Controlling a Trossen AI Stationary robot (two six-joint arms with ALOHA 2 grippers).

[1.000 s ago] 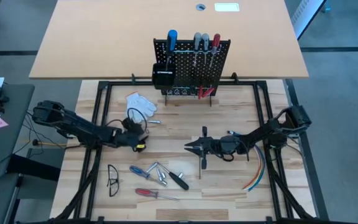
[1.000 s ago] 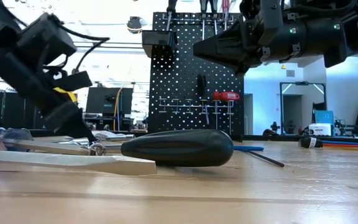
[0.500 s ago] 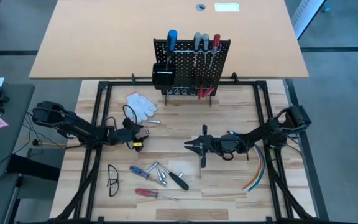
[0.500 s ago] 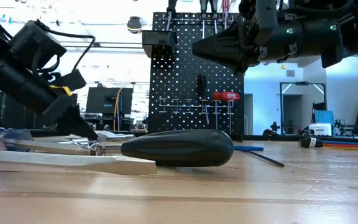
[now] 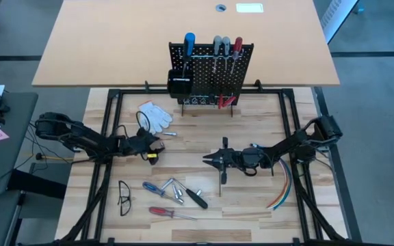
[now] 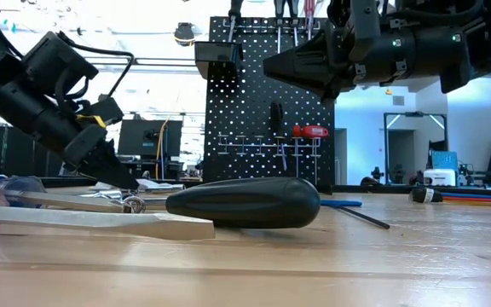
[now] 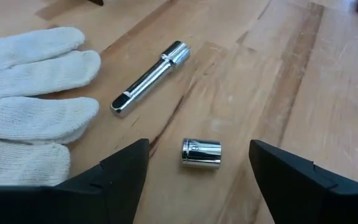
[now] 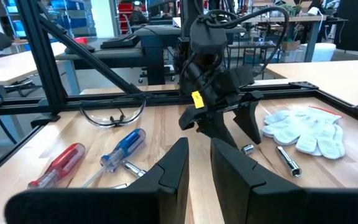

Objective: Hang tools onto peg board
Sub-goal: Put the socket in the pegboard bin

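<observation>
Left wrist view gives you the clearest look: a short chrome socket [image 7: 201, 153] lies on its side on the bare wood, a stubby shiny cylinder with a darker band near one end. It sits between your left gripper [image 7: 197, 171]'s two dark fingers [image 7: 123, 171], which stand wide apart with a clear gap to the socket on each side; nothing is held. Just beyond it lies a slim silver extension bar [image 7: 149, 76], angled, close to the fingertips of the white glove [image 7: 33, 99] but apart from them.

In the high view your left gripper [image 5: 150, 145] is low over the table just in front of the glove [image 5: 155, 114], left of centre. Your right gripper [image 5: 209, 160] hovers near the middle of the table, its fingers [image 8: 171, 168] drawn narrow with only a slim gap showing and nothing between them.

The peg board [image 5: 211, 72] stands upright at the far edge of the table, already carrying a blue-handled screwdriver [image 5: 189, 42], a grey-handled one [image 5: 218, 45], a red-handled one [image 5: 237, 46] and red-handled pliers [image 5: 225, 102] low down.

Loose tools lie near the front edge, well apart from both grippers: a blue screwdriver [image 5: 153, 188], a black-handled screwdriver [image 5: 197, 198], a red screwdriver [image 5: 161, 212] and silver bits [image 5: 176, 191]. Safety glasses [image 5: 124, 197] lie to their left.
</observation>
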